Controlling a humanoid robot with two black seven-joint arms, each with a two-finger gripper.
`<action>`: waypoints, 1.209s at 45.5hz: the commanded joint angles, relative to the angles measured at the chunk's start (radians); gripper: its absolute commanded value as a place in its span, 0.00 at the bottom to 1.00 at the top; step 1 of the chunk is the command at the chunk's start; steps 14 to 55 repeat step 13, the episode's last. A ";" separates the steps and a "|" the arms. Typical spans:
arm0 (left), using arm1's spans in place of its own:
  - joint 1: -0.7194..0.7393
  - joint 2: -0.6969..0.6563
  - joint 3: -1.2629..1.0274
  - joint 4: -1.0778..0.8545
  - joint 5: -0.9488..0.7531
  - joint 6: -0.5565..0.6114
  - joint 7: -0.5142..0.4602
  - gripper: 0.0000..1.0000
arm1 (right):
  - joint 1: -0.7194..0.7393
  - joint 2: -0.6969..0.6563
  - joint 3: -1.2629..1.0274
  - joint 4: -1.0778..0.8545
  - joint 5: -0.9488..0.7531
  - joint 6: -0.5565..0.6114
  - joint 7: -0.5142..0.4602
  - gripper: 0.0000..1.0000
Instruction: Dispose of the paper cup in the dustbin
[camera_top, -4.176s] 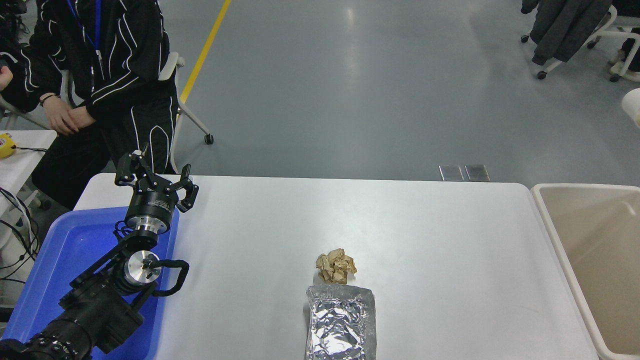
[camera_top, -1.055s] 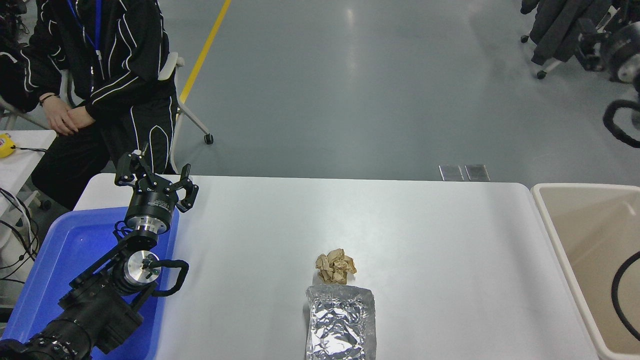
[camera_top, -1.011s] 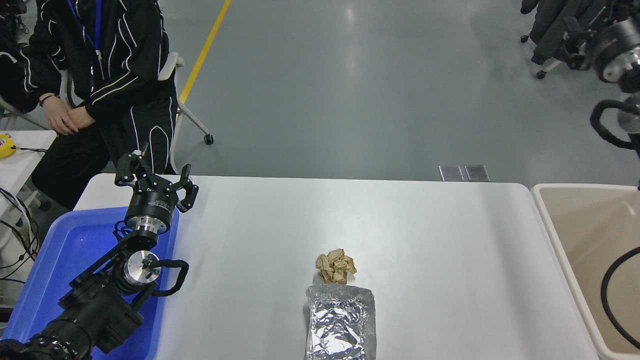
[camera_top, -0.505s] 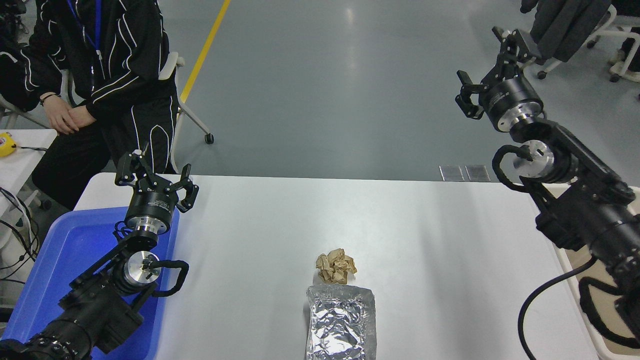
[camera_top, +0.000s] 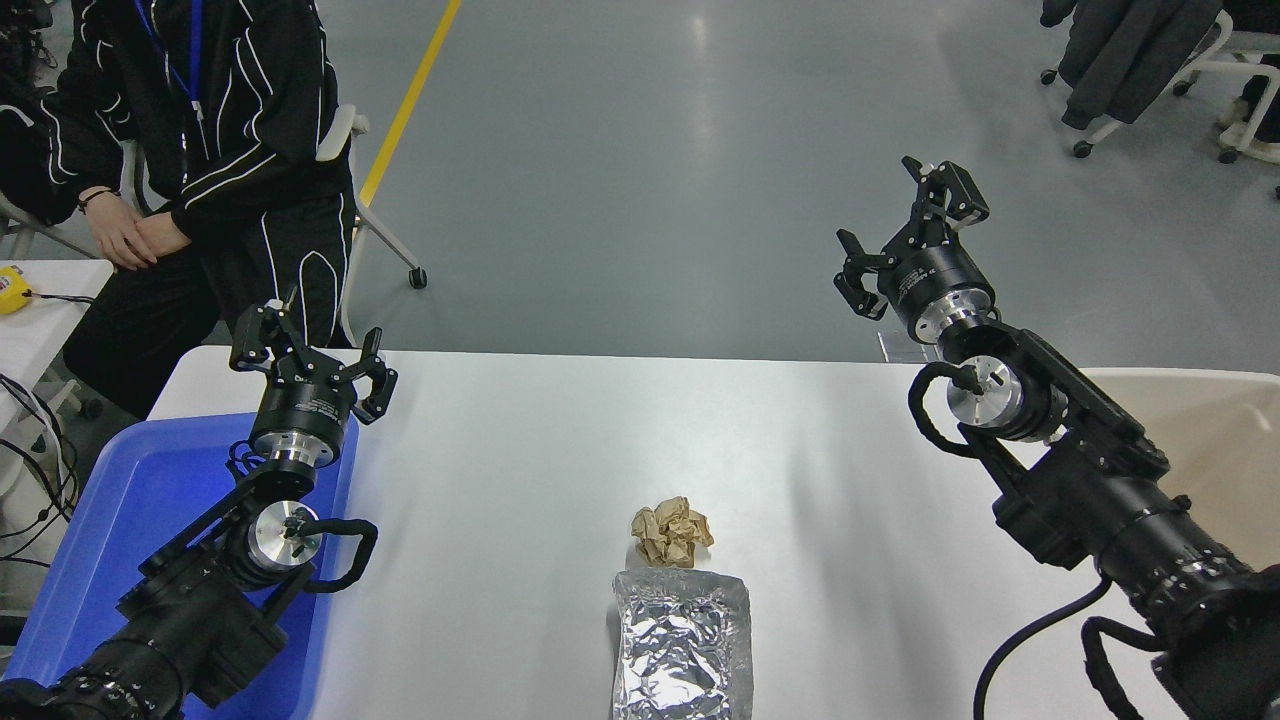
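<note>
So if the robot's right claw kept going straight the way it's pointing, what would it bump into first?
Probably nothing close by. The right end effector is open, empty, and points up and away past the table's far edge. Only bare grey floor shows beyond it, though depth is hard to judge from this one view.

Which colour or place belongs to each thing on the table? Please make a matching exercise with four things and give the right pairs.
Things:
1. paper ball
2. foil packet
3. tray
4. dustbin

Descriptions:
A. beige, at the table's right end
B. blue, under the left arm
C. brown and crumpled, near the table's middle
D. silver, at the near edge

Pairs: 1-C, 2-D, 3-B, 4-A
</note>
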 joint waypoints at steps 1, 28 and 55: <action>0.000 0.001 0.000 0.000 0.000 0.000 0.000 1.00 | -0.005 0.037 -0.028 0.000 0.000 -0.001 0.001 0.99; 0.000 0.000 0.000 0.000 0.000 0.000 0.001 1.00 | -0.015 0.036 -0.056 -0.002 -0.003 0.006 0.007 0.99; 0.000 0.000 0.000 0.000 0.000 0.000 0.001 1.00 | -0.015 0.036 -0.056 -0.002 -0.003 0.006 0.007 0.99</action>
